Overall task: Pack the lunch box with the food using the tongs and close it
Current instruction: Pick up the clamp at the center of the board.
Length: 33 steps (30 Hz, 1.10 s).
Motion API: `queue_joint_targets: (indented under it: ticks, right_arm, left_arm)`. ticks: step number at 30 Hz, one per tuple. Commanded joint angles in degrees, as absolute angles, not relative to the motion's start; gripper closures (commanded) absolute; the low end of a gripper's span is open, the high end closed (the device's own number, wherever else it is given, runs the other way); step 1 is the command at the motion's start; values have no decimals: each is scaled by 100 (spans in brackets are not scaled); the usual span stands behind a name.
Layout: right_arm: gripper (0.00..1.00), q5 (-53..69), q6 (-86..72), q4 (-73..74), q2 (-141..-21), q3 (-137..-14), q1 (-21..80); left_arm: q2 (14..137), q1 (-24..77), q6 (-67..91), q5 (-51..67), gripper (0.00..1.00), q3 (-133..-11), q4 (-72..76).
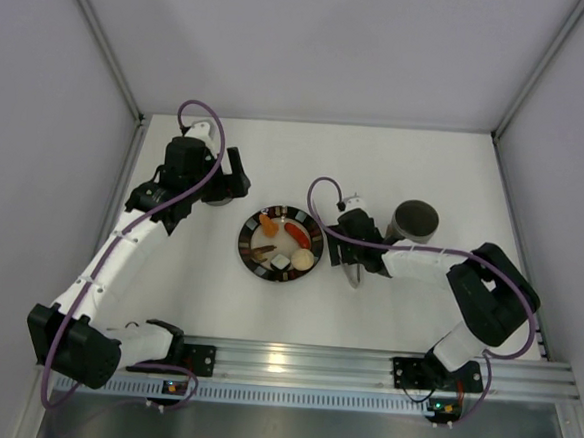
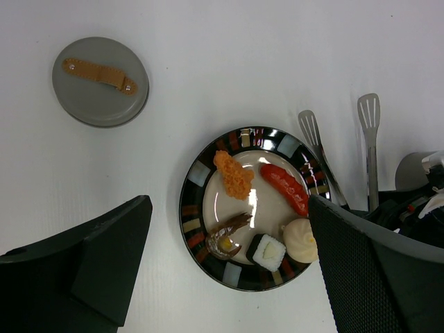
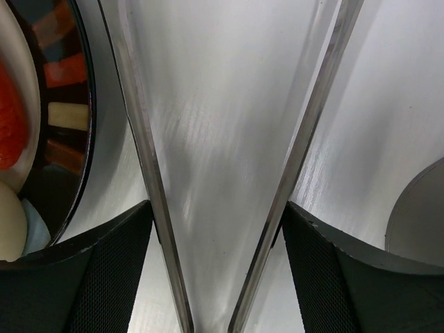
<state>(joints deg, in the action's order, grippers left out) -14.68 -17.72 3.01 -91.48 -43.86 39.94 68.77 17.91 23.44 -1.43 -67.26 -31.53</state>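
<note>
Now | white table [image 1: 426,168], grey walls [image 1: 314,40] | left fingers [image 2: 104,263] apart | right fingers [image 3: 90,277] clasp tongs [image 3: 149,173]

Robot lab / test cell. Evidence: white table [image 1: 416,308] boxed in on 3 sides by plain pale panel walls [image 1: 324,51] w/ metal corner posts [image 1: 103,47]. Alu. extrusion rail [image 1: 302,360] runs along the near edge, w/ left arm [image 1: 119,252] & right arm [image 1: 424,260] bolted to it. Purple cables [image 1: 200,103] loop along both arms. Small circuit boards [image 1: 172,386] w/ lit LEDs sit below the rail. Sole domestic items: a plate [image 2: 191,208] w/ bite-size food [image 2: 234,175], tongs, a grey lid & a pot, set on the bare tabletop.
</note>
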Motion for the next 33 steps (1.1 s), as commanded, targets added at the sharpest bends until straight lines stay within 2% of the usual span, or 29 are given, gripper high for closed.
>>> queue_joint_targets:
  ticks: [1,13,16,20,24,33]
  right_arm:
    - [27,-1310,-1898,193,-9272,-4447,3929]
    - [22,-1415,-2197,307,-9439,-4588,3929]
    - [25,-1476,-2223,334,-9457,-4588,3920]
    - [37,-1590,-2267,395,-9457,-4597,3929]
    - [43,-1714,-2285,492,-9413,-4649,3929]
    - [45,-1960,-2233,1107,-8527,-5061,3929]
  left_arm:
    - [6820,1793,2276,-149,1,-6724,-3146]
    - [6794,1793,2259,-150,1,-6715,-3155]
    - [6794,1793,2250,-158,1,-6697,-3146]
    - [6776,1793,2259,-149,1,-6697,-3146]
    - [6759,1793,2250,-141,1,-6688,-3138]
    - [6741,1793,2268,-132,1,-6680,-3129]
